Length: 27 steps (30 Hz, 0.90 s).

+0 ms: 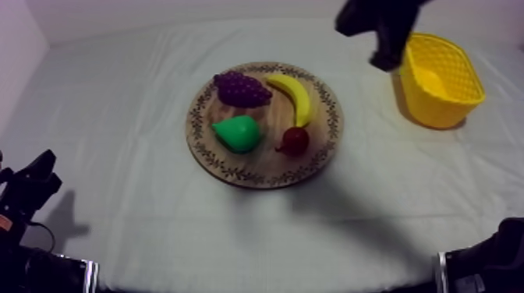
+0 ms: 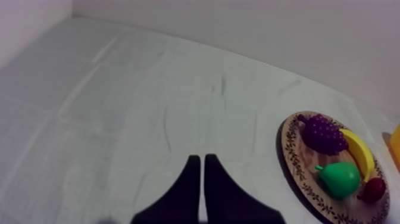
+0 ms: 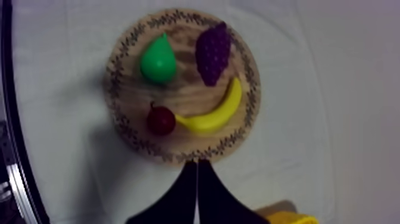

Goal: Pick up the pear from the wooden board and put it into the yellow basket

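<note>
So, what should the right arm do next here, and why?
Probably carry the right gripper from beside the yellow basket to above the pear, opening it on the way: the pear lies untouched on the wooden board, and the gripper is shut on nothing.

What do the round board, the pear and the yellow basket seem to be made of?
The board looks like wood, matte: brown, streaky face with a dark patterned rim. The pear is probably plastic: smooth, even green with a faint sheen. The basket is likely plastic too: one bright yellow, with latticed walls.
</note>
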Available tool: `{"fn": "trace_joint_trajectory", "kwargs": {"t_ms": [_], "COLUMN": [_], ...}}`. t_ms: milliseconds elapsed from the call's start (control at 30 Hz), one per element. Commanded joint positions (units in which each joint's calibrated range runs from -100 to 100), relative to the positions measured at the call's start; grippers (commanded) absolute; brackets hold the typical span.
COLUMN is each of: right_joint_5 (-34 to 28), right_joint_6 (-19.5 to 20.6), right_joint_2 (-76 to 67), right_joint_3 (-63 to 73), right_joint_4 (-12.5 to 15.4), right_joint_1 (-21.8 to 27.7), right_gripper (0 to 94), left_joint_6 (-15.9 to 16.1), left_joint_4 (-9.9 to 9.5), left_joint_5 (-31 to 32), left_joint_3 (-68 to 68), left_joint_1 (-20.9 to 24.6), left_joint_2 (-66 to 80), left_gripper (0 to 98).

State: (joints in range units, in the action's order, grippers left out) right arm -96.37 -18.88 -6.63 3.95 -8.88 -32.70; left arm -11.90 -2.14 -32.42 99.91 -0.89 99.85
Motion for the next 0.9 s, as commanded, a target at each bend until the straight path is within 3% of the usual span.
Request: {"fn": "trace_joint_trajectory", "kwargs": {"t_ms": [0,433,600,867], "right_joint_5": [-0.72,-1.68,-1.69,-1.69], "right_joint_6": [0.60,2.85,3.37,5.15], "right_joint_2": [7.61,23.77,26.51,28.46], "right_joint_3": [9.62,23.59,26.27,25.37], "right_joint_4": [-0.40,-1.21,-1.67,-3.77], "right_joint_1": [-1.68,-5.39,-5.55,-5.63], "right_gripper": [0.9,4.5,19.1,54.1], "left_joint_6": [0.00,0.01,0.01,0.01], "left_joint_4": [-0.03,-0.03,-0.03,-0.03], "left_joint_5": [0.00,0.00,0.00,0.00], "left_joint_3": [-0.02,-0.02,-0.02,-0.02], "left_joint_1": [-0.01,-0.01,-0.01,-0.01], "left_joint_2": [-0.02,-0.02,-0.02,-0.02], "left_gripper": [0.1,0.1,0.1,0.1]}}
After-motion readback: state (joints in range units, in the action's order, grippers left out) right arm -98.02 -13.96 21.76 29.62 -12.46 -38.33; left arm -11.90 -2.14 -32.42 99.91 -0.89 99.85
